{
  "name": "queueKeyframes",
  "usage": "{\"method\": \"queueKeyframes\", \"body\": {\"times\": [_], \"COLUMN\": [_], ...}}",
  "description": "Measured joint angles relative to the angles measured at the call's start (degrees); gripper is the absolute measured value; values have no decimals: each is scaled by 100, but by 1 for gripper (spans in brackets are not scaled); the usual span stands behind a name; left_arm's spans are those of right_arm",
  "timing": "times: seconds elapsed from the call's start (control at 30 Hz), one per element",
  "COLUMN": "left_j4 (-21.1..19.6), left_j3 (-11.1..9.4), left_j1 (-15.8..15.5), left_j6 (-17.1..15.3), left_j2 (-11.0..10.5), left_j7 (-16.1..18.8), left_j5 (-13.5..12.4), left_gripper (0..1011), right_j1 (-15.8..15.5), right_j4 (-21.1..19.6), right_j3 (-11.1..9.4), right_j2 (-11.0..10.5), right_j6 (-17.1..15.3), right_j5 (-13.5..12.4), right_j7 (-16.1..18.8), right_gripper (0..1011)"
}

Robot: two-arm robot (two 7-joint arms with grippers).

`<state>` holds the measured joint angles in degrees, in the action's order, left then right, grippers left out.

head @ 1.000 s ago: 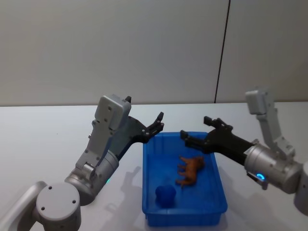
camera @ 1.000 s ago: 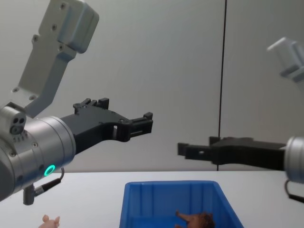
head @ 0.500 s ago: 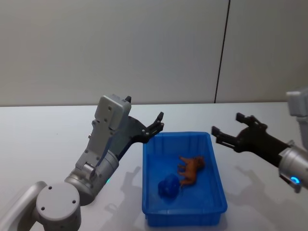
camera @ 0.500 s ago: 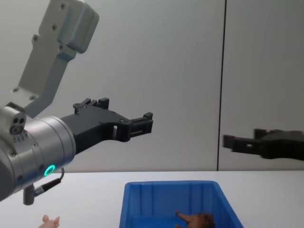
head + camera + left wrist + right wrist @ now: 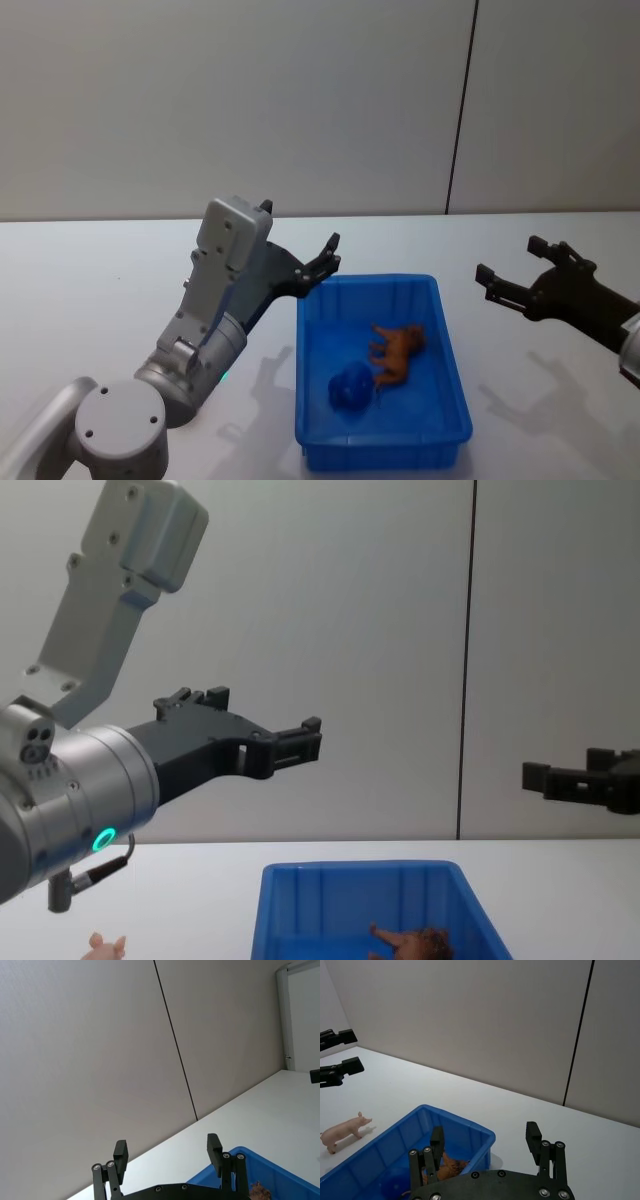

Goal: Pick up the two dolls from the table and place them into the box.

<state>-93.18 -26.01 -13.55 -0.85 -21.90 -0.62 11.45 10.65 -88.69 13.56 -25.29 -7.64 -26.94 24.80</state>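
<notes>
Left gripper (image 5: 329, 256) is hovering spread open by the box's (image 5: 385, 455) far left corner, and right gripper (image 5: 508, 262) is hanging open, well off to its right. Brown doll (image 5: 397, 352) is lying inside. Right wrist view is catching the pink doll (image 5: 345, 1130) standing on the table (image 5: 395, 1080), left of the box.

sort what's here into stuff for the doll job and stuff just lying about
Job: pink doll on the table; brown doll in the box; left hand and right hand, open, raised either side of it.
Lying about: blue lump in the box.
</notes>
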Motion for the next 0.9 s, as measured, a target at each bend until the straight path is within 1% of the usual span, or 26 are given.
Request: {"method": "queueKeyframes", "body": {"times": [0.2,0.47,0.7,0.9], "left_j4": [-78,-377,-714,-913], "left_j3": [13,61,118,154], "left_j1": [51,271,620,893], "left_j6": [-113,-534,-933,-1100], "left_j2": [-48,-229,-469,-633], "left_j7": [44,272,643,913], "left_j5": [-21,11,243,459], "left_gripper": [1001,1001,1001,1001], "right_j1": [-42,-79,-96,-105], "right_j4": [-35,-70,-82,-89], "right_j3": [-35,-70,-82,-91], "right_j2": [-60,-114,-137,-149], "right_j6": [9,15,19,21], "right_j5": [-29,-57,-69,-74], "right_j7": [-3,-6,-7,-6], "right_gripper": [1001,1001,1001,1001]}}
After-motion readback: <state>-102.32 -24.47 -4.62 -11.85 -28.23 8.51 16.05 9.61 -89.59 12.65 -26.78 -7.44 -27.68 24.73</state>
